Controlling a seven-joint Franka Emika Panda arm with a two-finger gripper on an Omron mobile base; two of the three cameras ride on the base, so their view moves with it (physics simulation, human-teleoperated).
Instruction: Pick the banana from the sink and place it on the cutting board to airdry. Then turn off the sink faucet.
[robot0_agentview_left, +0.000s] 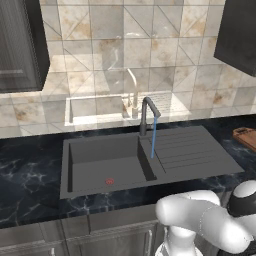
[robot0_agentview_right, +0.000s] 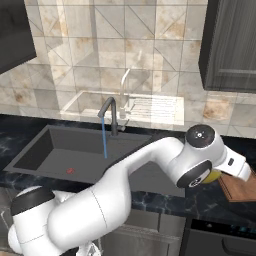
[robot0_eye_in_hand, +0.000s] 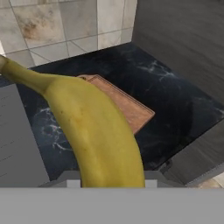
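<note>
- Yellow curved banana (robot0_eye_in_hand: 94, 127) with a brownish stem tip is sitting clamped in the pincer (robot0_agentview_right: 216, 176), its long axis running away from the camera on the hand and up toward the tiled wall; the pincer is gripping it near the lower end, with the fingertips themselves showing on either side of the fruit.
- Flat brown wooden cutting board (robot0_eye_in_hand: 124, 105) with a darker rim is lying on the black marbled counter (robot0_eye_in_hand: 175, 100), beyond and below the banana in the hand view, slightly to its right.
- From the right base view, a sliver of yellow is showing under the white wrist, just beside the near corner of the board; the banana is hanging out of the basin, beside the board rather than over its middle.
- Dark grey rectangular sink (robot0_agentview_left: 105, 165) with its ribbed drainboard is lying well apart to the arm's left, with only the small red drain ring (robot0_agentview_left: 109, 181) showing in the basin.
- Slim dark grey sink faucet (robot0_agentview_left: 147, 115) is running: a thin blue stream (robot0_agentview_left: 153, 140) is falling from the spout.
- Judgement: the carry is nearly finished; the coming move calls for a short reach forward, so the banana's length lands along the board, then a release. The tap is waiting for later.
</note>
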